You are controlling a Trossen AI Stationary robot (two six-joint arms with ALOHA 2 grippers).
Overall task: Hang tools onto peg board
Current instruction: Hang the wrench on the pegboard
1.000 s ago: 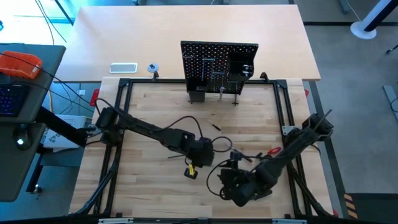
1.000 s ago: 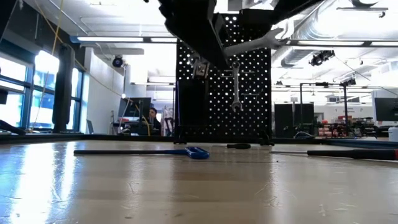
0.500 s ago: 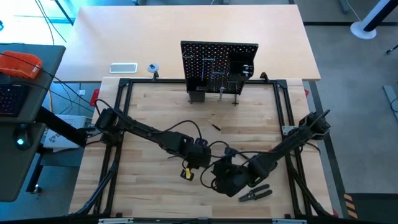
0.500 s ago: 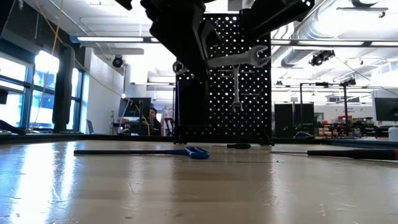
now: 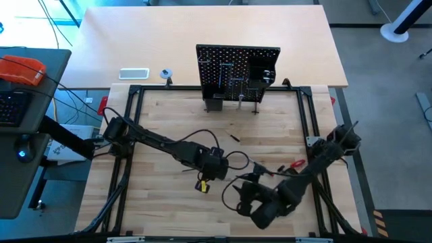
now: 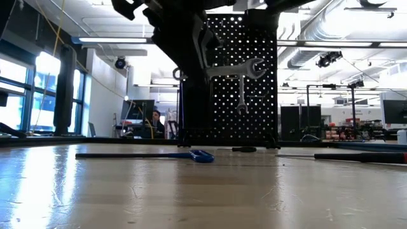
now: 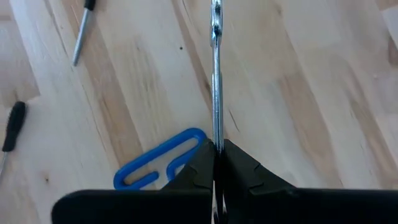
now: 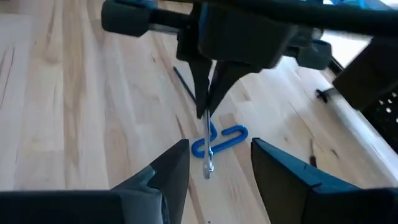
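Silver wrench [image 7: 216, 74] pinched edge-on between the left gripper's [image 7: 217, 151] closed jaws, just beyond the right gripper's [image 8: 219, 163] empty, part-open jaws.

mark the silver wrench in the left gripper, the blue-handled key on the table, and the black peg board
silver wrench [image 7: 216, 74]: left wrist view, mid shaft.
blue-handled bent key [image 7: 158, 163]: left wrist view, blue loop handle.
black perforated peg board [image 5: 223, 67]: high view, panel's left half.

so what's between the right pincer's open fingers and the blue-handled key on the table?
The silver wrench, hanging from the shut left pincer. In the right wrist view it crosses in front of the blue-handled key.
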